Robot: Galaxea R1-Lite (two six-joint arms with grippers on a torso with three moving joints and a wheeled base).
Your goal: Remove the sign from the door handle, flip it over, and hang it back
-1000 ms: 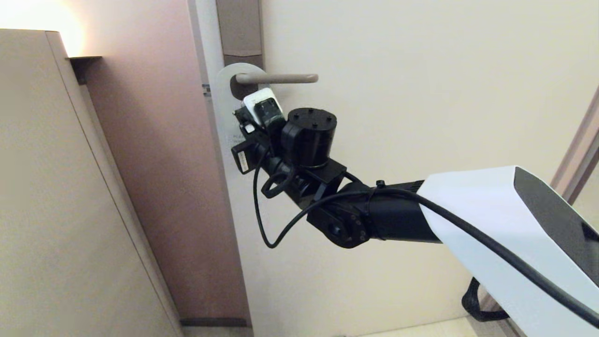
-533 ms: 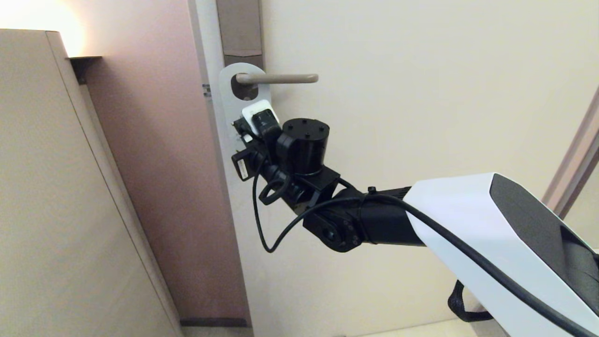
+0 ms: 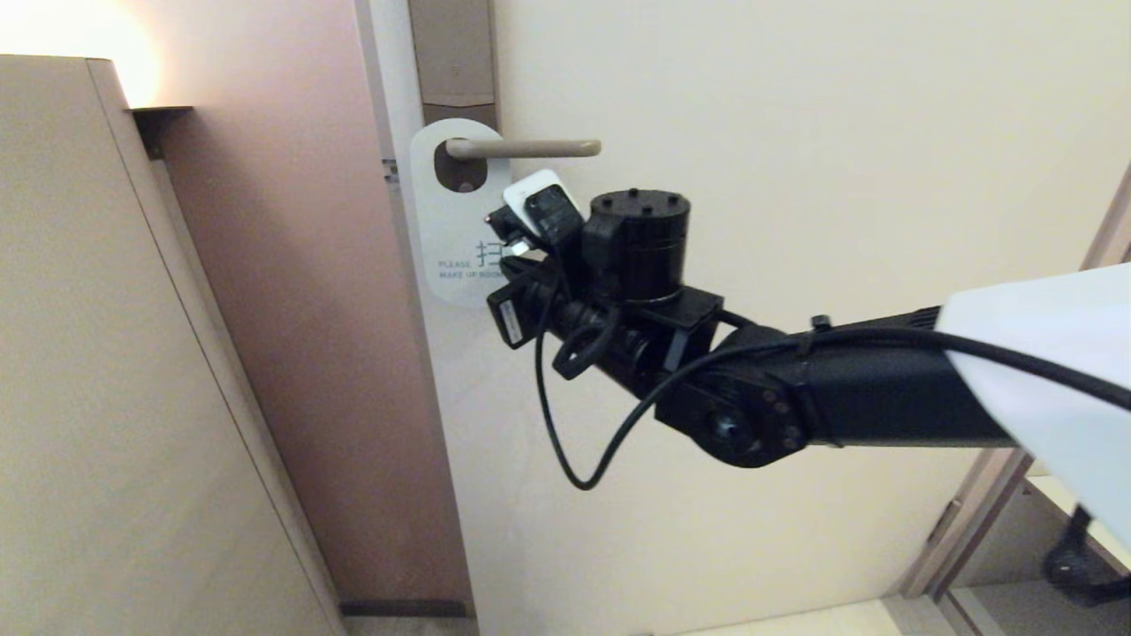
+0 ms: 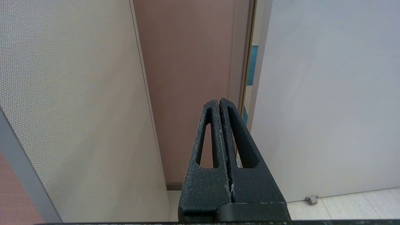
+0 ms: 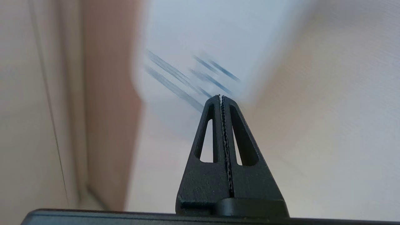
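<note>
White face outward, the sign (image 3: 452, 221) hangs on the door handle (image 3: 521, 148). The right gripper (image 5: 221, 97), closed and empty, sits just right of it; next, draw back to the right, away from the card, still shut.

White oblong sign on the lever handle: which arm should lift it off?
Right. Its gripper, jaws shut, points at the white oblong sign hanging on the metal lever handle; the left gripper faces a wall corner.
</note>
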